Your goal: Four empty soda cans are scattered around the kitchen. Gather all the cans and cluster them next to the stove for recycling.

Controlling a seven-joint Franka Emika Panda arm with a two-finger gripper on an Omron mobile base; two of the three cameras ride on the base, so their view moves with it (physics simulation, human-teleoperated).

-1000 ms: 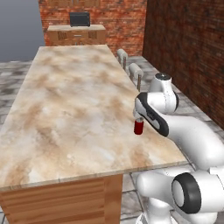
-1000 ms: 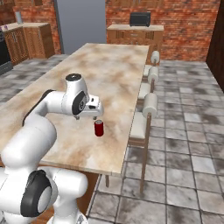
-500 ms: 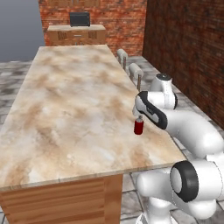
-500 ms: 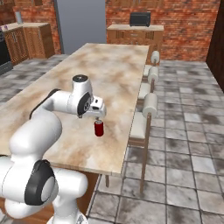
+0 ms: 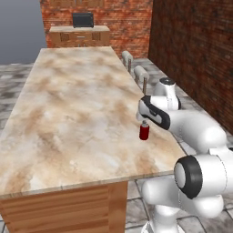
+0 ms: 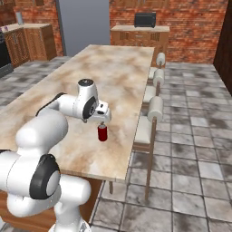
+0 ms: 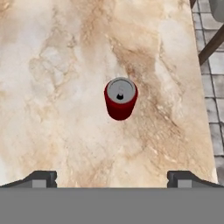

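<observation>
Marbled counter (image 5: 68, 113), upright red can (image 7: 120, 99), gripper (image 7: 112, 177) spread above

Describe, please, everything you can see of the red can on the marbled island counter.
The small red cylindrical soda can has a silver top with a dark opening. It stands upright on the beige marbled counter, near the edge by the white stools. The metal looks smooth and undented. Nothing touches it but the counter; the open claw hangs above it.

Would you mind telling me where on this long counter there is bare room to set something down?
Nearly all of the counter is bare, from its near edge to the far end. The only crowded spot is by the stool-side edge, where the red can stands under the open gripper.
</observation>
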